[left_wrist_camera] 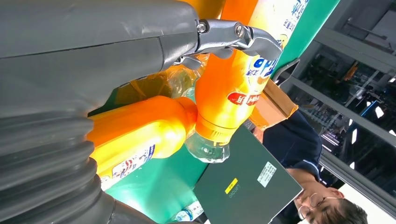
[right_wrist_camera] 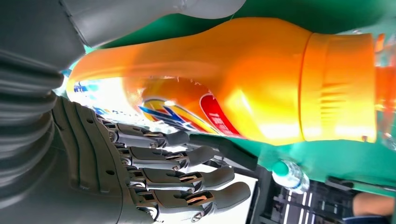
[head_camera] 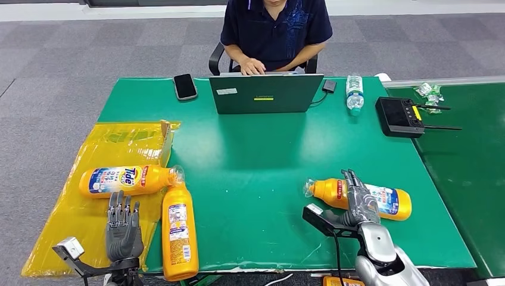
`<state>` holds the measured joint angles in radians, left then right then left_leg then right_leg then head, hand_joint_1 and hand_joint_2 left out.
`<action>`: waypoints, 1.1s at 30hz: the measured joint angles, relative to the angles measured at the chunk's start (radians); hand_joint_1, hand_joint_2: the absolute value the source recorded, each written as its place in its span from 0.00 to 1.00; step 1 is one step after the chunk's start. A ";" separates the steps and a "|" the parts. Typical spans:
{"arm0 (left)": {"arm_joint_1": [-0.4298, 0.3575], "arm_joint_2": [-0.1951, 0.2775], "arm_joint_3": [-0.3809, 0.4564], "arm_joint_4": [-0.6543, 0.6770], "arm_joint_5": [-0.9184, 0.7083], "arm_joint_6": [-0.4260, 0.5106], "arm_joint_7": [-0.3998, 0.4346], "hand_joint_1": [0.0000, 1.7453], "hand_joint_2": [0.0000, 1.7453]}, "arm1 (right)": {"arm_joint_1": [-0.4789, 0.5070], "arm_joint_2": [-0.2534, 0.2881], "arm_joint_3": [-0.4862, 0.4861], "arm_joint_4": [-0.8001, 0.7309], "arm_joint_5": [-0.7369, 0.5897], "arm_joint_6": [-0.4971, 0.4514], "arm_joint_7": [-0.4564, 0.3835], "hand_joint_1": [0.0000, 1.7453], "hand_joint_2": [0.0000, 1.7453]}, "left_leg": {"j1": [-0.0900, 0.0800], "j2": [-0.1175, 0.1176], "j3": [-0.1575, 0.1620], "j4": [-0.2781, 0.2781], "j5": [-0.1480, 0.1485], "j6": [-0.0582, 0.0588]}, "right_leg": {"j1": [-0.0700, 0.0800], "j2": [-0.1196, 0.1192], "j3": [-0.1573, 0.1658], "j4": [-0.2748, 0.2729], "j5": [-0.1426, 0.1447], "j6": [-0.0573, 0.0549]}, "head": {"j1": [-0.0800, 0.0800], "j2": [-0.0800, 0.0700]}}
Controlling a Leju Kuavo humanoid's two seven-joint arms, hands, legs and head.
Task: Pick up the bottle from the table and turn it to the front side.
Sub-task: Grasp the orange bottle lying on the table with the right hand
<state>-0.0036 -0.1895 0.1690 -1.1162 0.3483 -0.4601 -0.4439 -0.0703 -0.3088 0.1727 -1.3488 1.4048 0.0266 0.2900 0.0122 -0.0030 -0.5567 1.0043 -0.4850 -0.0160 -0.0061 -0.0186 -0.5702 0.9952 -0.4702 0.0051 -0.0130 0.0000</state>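
Orange plastic detergent bottle with white-and-blue label [head_camera: 363, 197] lay on its side near right front of green-topped counter [head_camera: 268, 161], clear cap end toward counter's middle, base toward right edge. Right hand [head_camera: 357, 199] was at the bottle's middle, fingers [right_wrist_camera: 187, 158] extended and apart alongside the body in right wrist view, thumb on the other side of it. Looked open around the bottle, not clamped; contact could not be confirmed. Bottle flat on counter, not lifted.

Left hand [head_camera: 122, 229] sat at front left over yellow plastic sheet [head_camera: 65, 226], fingers straight and spread, held nothing. Just beside it, second orange Tide bottle [head_camera: 128, 180] lay crosswise on the sheet, label up. Third orange bottle with back label up [head_camera: 178, 229] lay lengthwise, neck toward the second's cap, base at counter's front edge. Both seen close past the thumb in left wrist view.

Far side: dark grey open laptop [head_camera: 265, 92] with back toward robot, black smartphone [head_camera: 185, 87] to its left, clear water bottle [head_camera: 355, 94] on its side to its right, black controller with antennas [head_camera: 400, 117] at right edge. Person in dark blue shirt [head_camera: 275, 27] seated behind laptop, one hand [head_camera: 253, 67] at it.
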 joint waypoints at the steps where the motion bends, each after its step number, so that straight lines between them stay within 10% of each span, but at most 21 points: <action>1: 0.000 0.000 0.000 0.000 0.001 0.000 0.000 0.00 1.00 | -0.005 0.002 -0.002 0.008 0.000 0.000 -0.001 0.00 1.00 | 0.000 0.000 0.000 0.000 0.000 0.000 | 0.000 0.000 0.000 0.000 0.000 0.000 | 0.000 0.000; 16: -0.004 -0.005 0.000 0.002 0.011 -0.011 0.015 0.00 1.00 | -0.025 0.013 -0.029 0.058 -0.003 0.024 -0.018 0.00 1.00 | 0.000 0.000 0.000 0.000 0.000 0.000 | 0.000 0.000 0.000 0.000 0.000 0.000 | 0.000 0.000; 33: -0.030 -0.005 0.000 0.046 0.113 -0.057 0.024 0.00 1.00 | -0.275 -0.045 -0.014 0.386 -0.082 0.103 -0.147 0.00 1.00 | -0.001 0.003 0.004 0.000 0.001 0.000 | -0.001 0.003 0.002 0.000 0.002 0.001 | 0.000 0.000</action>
<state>-0.0337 -0.1949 0.1688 -1.0701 0.4609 -0.5172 -0.4198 -0.3453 -0.3539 0.1584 -0.9626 1.3227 0.1297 0.1435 0.0114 0.0000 -0.5530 1.0045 -0.4844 -0.0155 -0.0069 -0.0156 -0.5679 0.9949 -0.4682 0.0059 -0.0130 0.0000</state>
